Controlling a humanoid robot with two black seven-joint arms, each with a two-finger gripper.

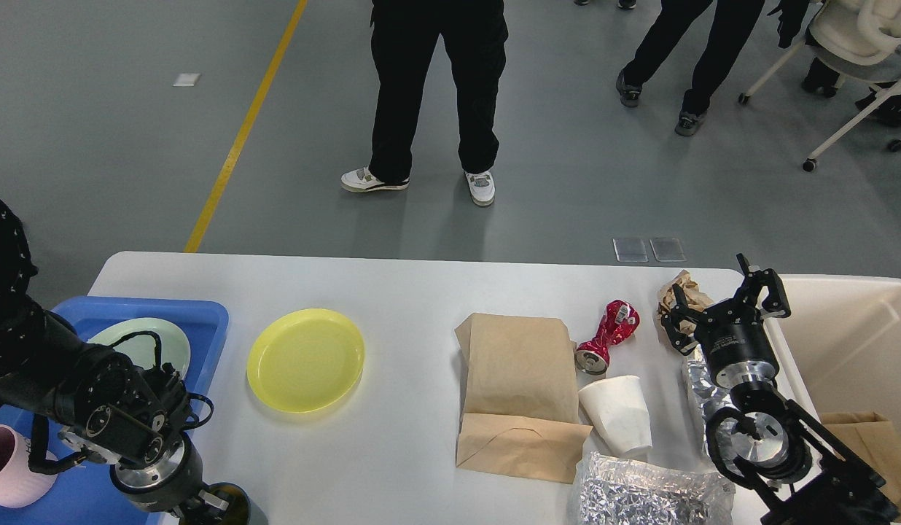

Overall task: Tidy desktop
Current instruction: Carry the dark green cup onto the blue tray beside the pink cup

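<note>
The white desktop [407,292] holds a yellow plate [305,359], a flat brown paper bag [520,394], a crushed red can [607,337], a tipped white paper cup [618,415], a crumpled brown paper [676,292] and crumpled foil [644,496]. My right gripper [724,300] is open at the far right. Its left finger rests beside the crumpled brown paper, and nothing is held between its fingers. My left arm's wrist [151,470] hangs low at the front left, over the tray's edge. The gripper's fingers show at the bottom edge, at the rim of a dark mug.
A blue tray [192,310] at the left holds a pale green plate [166,343] and a pink cup [2,470]. A cream bin [859,335] at the right holds a brown bag [870,437]. More foil [698,390] lies under my right arm. People stand beyond the far edge.
</note>
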